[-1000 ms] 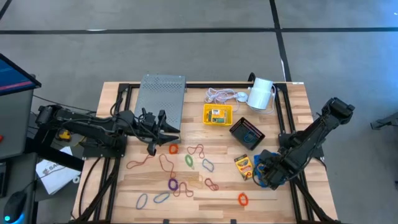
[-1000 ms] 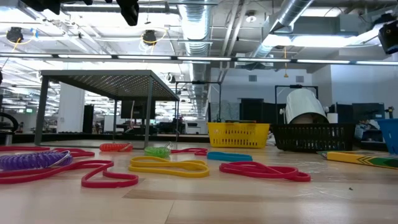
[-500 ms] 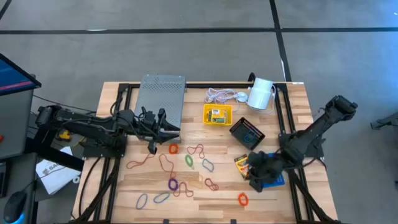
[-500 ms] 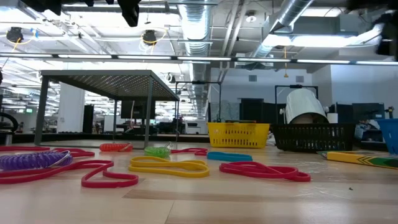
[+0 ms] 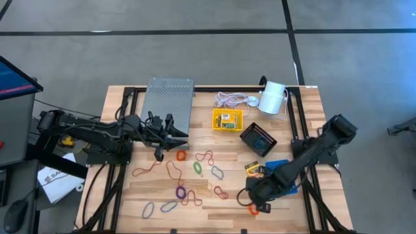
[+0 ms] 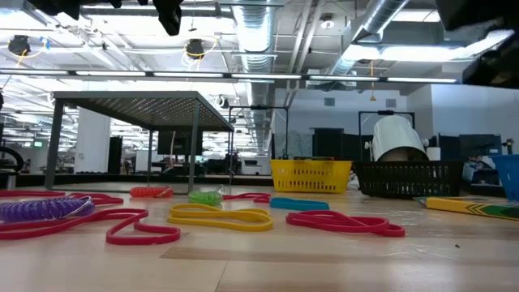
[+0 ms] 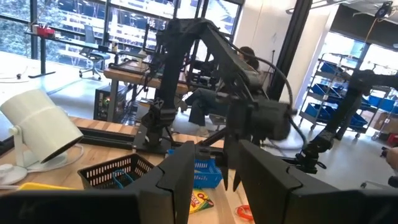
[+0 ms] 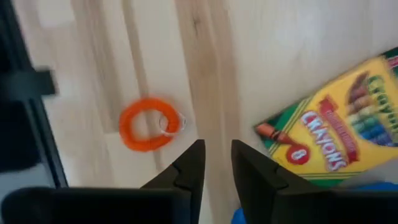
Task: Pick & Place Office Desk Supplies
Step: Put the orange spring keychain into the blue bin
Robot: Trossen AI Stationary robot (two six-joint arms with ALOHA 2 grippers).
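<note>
Right claw [image 8: 216, 163] low over the table [image 5: 305, 110], fingers narrowly apart and empty, orange coil band [image 8: 148, 124] just ahead to one side, crayon box [image 8: 339, 130] beside it opposite, left claw [image 5: 170, 138] parted, empty, near the mesh tray [image 5: 168, 104].

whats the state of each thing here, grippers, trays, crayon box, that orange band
left gripper: open, empty
right gripper: narrow gap between its fingers, empty
yellow tray: holds a small box
black mesh tray: something inside
blue tray: mostly hidden under right arm
crayon box: flat on table, shut
orange band: loose on table
</note>
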